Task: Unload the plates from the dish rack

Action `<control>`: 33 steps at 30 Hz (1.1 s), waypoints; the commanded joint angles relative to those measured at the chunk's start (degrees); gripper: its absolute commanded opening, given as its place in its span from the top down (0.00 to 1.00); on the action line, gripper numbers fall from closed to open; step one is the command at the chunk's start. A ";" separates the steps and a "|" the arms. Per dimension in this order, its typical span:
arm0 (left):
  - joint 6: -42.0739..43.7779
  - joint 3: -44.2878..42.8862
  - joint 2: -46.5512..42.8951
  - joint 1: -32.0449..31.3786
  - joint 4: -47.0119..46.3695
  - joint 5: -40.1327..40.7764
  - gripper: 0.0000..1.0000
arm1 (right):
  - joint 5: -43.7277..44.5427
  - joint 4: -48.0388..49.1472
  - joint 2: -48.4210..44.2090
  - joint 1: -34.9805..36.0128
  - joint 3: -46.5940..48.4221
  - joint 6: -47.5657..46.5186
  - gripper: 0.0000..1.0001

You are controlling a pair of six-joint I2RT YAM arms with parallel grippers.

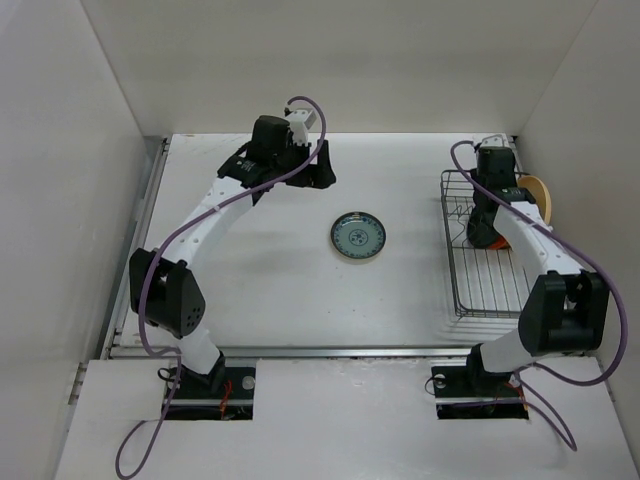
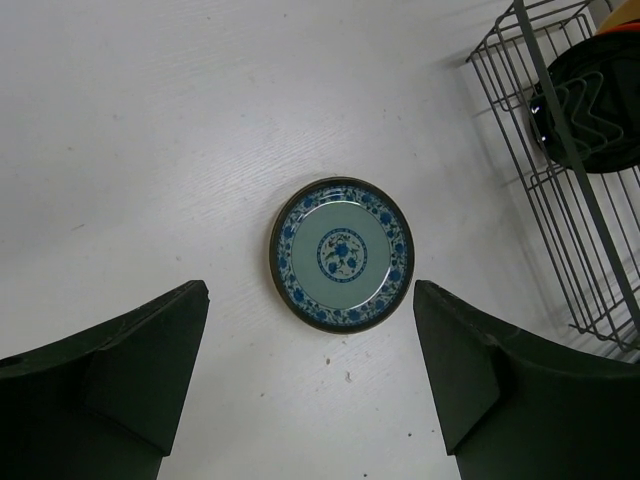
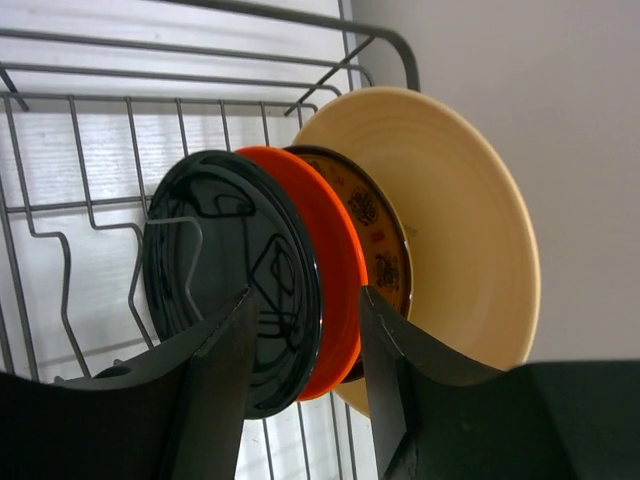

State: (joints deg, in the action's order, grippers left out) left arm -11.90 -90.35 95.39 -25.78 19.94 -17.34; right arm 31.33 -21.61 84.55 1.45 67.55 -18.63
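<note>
A teal-blue patterned plate (image 1: 358,238) lies flat on the white table, apart from the rack; it also shows in the left wrist view (image 2: 342,253). My left gripper (image 1: 318,176) (image 2: 310,320) is open and empty, raised above the table behind that plate. The dish rack (image 1: 480,290) (image 3: 90,150) stands at the right. In it stand on edge a black plate (image 3: 232,280), an orange plate (image 3: 335,270), a gold-patterned dark plate (image 3: 378,235) and a larger tan plate (image 3: 460,230). My right gripper (image 1: 487,225) (image 3: 305,300) is closing, its fingers straddling the black and orange plates' lower rims.
White enclosure walls close in the table on the left, back and right; the right wall is just beyond the rack. The rack's near half (image 1: 490,295) holds no plates. The rack's corner (image 2: 575,250) and the black plate (image 2: 600,110) show in the left wrist view.
</note>
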 commanded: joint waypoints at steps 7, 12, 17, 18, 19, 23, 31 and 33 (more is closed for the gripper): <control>-0.40 -0.88 -1.70 -0.15 -0.61 0.47 0.18 | -0.13 -2.12 2.45 -2.33 -0.22 0.26 0.56; -0.40 -0.88 -1.70 -0.15 -0.61 0.47 0.18 | -0.75 -4.23 3.60 -2.86 -0.22 0.26 0.57; -0.40 -0.88 -1.70 -0.15 -0.61 0.47 0.18 | -1.80 -5.38 4.83 -3.39 -0.22 0.26 0.59; -0.40 -0.88 -1.70 -0.15 -0.61 0.47 0.18 | -1.80 -5.99 5.44 -3.39 -0.22 0.26 0.60; -0.40 -0.88 -1.70 -0.15 -0.61 0.47 0.18 | -1.80 -5.99 5.45 -3.39 -0.22 0.26 0.62; -0.40 -0.88 -1.70 -0.15 -0.61 0.47 0.18 | -1.80 -6.52 6.67 -3.91 0.30 0.79 0.75; -0.40 -0.88 -1.70 -0.15 -0.61 0.47 0.18 | -0.75 -4.50 3.25 -3.91 0.30 1.32 1.00; -0.40 -0.88 -1.70 -0.15 -0.61 0.47 0.18 | 0.04 -3.10 2.19 -3.91 0.30 1.32 1.00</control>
State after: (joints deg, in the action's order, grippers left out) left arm -11.97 -90.35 95.39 -25.78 20.23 -17.28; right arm 29.65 -26.11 89.03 -1.96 68.07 -17.78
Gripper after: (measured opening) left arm 0.812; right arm 0.046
